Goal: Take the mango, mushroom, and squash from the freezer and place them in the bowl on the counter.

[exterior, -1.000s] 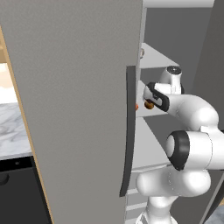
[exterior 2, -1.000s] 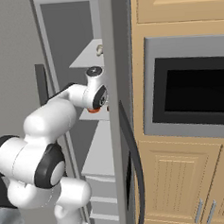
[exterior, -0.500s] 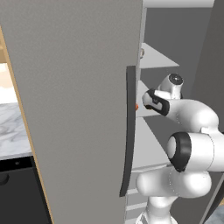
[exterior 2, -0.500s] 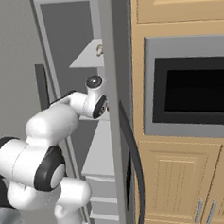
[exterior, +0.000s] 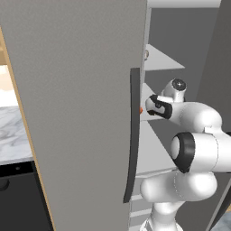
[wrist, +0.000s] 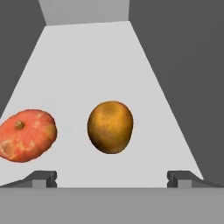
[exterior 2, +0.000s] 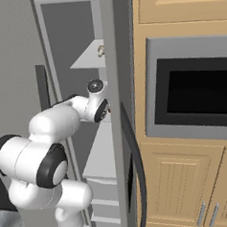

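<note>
Dark fingertips [wrist: 43, 177] wide apart, nothing between them. Gripper [wrist: 111, 178] inside freezer [exterior: 81, 90], low over pale shelf [wrist: 87, 65]. Golden-brown mango [wrist: 110, 127] just ahead, between fingertips' line. Orange squash [wrist: 26, 135] beside it. Tiny mushroom [exterior 2: 101, 50] on higher shelf. Nothing picked yet; looks like early start, all three left.

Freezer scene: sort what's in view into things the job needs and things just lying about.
Job:
- freezer
- squash, orange-red, on a freezer shelf
- mango, golden-brown, beside the squash
- mushroom, on a higher shelf
- counter
- pincer, open, facing the mango

Just there:
- built-in oven
- wood cabinets
</note>
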Controlling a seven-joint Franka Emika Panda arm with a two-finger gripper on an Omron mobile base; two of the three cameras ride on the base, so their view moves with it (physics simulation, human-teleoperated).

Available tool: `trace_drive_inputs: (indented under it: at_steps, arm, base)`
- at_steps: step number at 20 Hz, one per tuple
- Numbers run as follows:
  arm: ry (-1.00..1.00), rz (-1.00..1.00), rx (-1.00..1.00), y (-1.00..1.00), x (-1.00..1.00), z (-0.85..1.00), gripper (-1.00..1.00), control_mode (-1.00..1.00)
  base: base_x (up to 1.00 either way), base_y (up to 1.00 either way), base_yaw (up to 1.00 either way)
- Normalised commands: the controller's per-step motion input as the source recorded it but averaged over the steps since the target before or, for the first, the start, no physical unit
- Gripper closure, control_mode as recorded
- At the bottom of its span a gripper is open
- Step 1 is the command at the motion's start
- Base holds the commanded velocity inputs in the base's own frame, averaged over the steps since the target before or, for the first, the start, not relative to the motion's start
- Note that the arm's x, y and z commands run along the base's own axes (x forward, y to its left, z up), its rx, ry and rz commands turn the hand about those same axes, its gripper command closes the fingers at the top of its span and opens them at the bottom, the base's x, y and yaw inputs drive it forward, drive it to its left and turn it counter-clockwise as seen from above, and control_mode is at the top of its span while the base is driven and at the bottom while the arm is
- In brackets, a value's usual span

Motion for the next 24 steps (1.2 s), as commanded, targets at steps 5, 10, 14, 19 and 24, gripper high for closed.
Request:
trace_drive_inputs:
  at_steps: [5,10,14,19,24]
  arm:
    - [0.01,0.00,0.00,0.00,0.22,-0.06,-1.00,-1.00]
    - [0.00,0.00,0.00,0.00,0.16,-0.12,-1.00,-1.00]
    - [0.00,0.00,0.00,0.00,0.13,-0.09,-1.00,-1.00]
    - [0.00,0.00,0.00,0.00,0.13,-0.03,-1.00,-1.00]
    - [0.00,0.00,0.00,0.00,0.11,-0.01,-1.00,-1.00]
  base:
    - [0.00,0.00,0.00]
    - [0.00,0.00,0.00]
    - [0.00,0.00,0.00]
    - [0.00,0.00,0.00]
    - [0.00,0.00,0.00]
